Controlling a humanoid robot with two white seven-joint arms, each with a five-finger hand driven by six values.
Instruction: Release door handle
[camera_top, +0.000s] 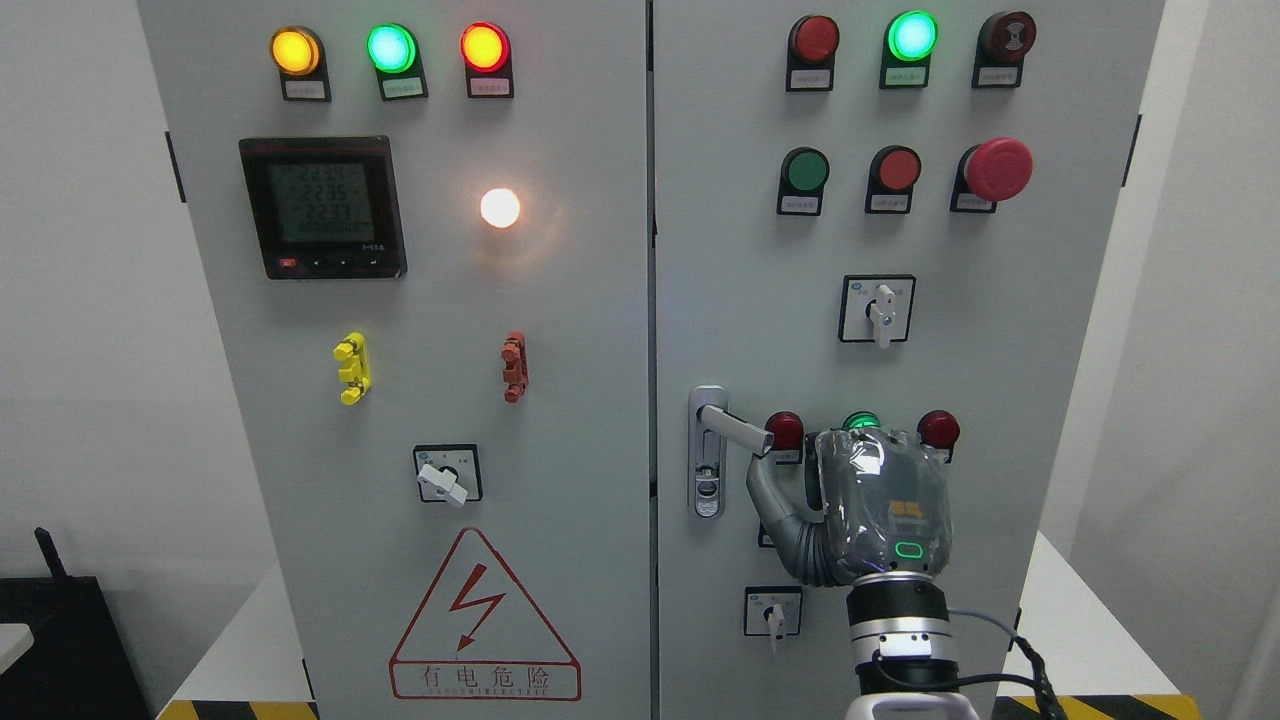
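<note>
The silver door handle (733, 427) sits on the left edge of the right cabinet door (1000, 350), with its lever sticking out to the right. My right hand (835, 485) comes up from the bottom edge, its back toward the camera. It is just right of the lever. Its grey thumb (765, 490) is stretched up and left, with the tip at or just under the lever's free end. The lever is not enclosed by the hand. The other fingers are hidden behind the palm. My left arm is out of view.
The grey electrical cabinet has two doors. The left door (420, 400) carries a meter (323, 207), lamps, a rotary switch and a warning triangle (483, 620). The right door carries lamps, push buttons, a red emergency button (997, 168) and rotary switches (877, 309). White walls flank it.
</note>
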